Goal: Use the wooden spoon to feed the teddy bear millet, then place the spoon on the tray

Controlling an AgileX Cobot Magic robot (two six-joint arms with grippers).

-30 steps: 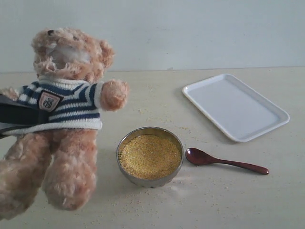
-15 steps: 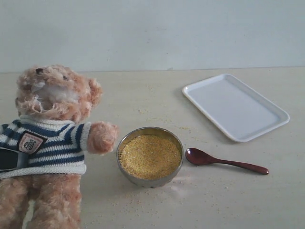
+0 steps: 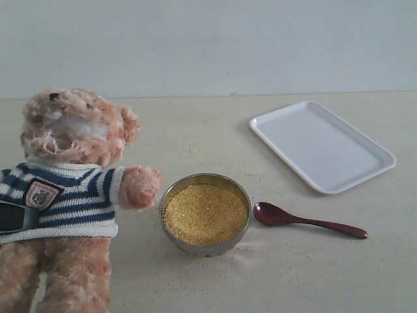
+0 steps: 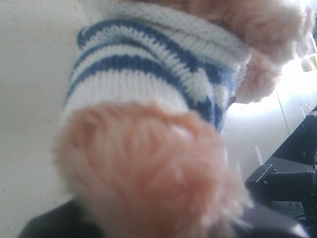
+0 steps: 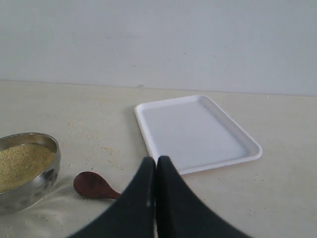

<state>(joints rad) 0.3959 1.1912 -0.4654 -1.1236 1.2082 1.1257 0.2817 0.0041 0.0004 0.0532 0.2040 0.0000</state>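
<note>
Plush bear being gripped at left; spoon lying untouched beside the grain bowl.
Cream table (image 3: pixel 293 274) is carrying everything. A fluffy light-brown teddy bear in a navy-and-white striped sweater (image 3: pixel 71 189) is facing forward, upright, with its feet and one arm running off frame. The left gripper (image 3: pixel 14 217) is clamping its torso, only one dark finger showing. A flat white rectangular tray (image 3: pixel 326 147) is lying back right. A round steel bowl (image 3: pixel 205 248) is holding golden millet (image 3: pixel 205 214). A dark reddish wooden spoon (image 3: pixel 287 218) is lying just right of the bowl. In the right wrist view its handle is hiding behind the right gripper (image 5: pixel 156 161), fingers pressing together on nothing. The chest badge (image 3: pixel 40 193) is showing marks too small to read.
</note>
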